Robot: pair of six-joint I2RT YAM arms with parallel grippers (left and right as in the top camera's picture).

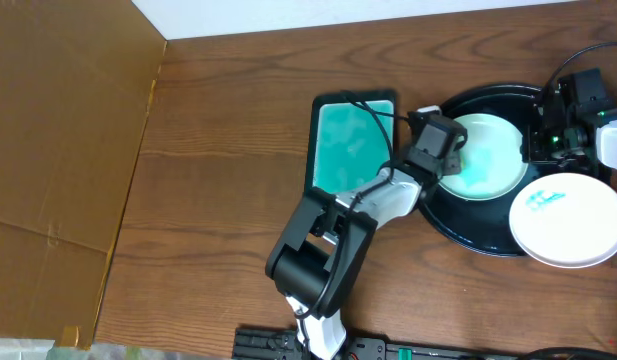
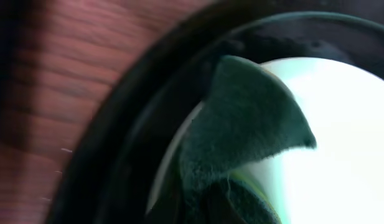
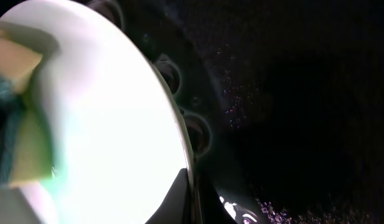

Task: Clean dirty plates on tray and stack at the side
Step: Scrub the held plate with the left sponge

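Note:
The round black tray [image 1: 458, 220] lies at the table's right. A mint-green plate [image 1: 485, 155] sits in it. My left gripper [image 1: 445, 150] is shut on a dark green and yellow sponge [image 2: 241, 124] that rests on this plate's [image 2: 341, 143] left edge. My right gripper [image 1: 546, 132] is shut on the plate's right rim [image 3: 192, 193], one finger over the plate [image 3: 104, 112] and one under it. A white plate [image 1: 568, 222] with a teal smear lies at the tray's front right, over its rim. A third plate does not show.
A rectangular teal-lined sponge tray [image 1: 353, 140] lies just left of the black tray, under the left arm. A brown cardboard sheet [image 1: 58, 150] covers the table's left side. The black tray also fills the wrist views [image 2: 135, 124] [image 3: 291, 93].

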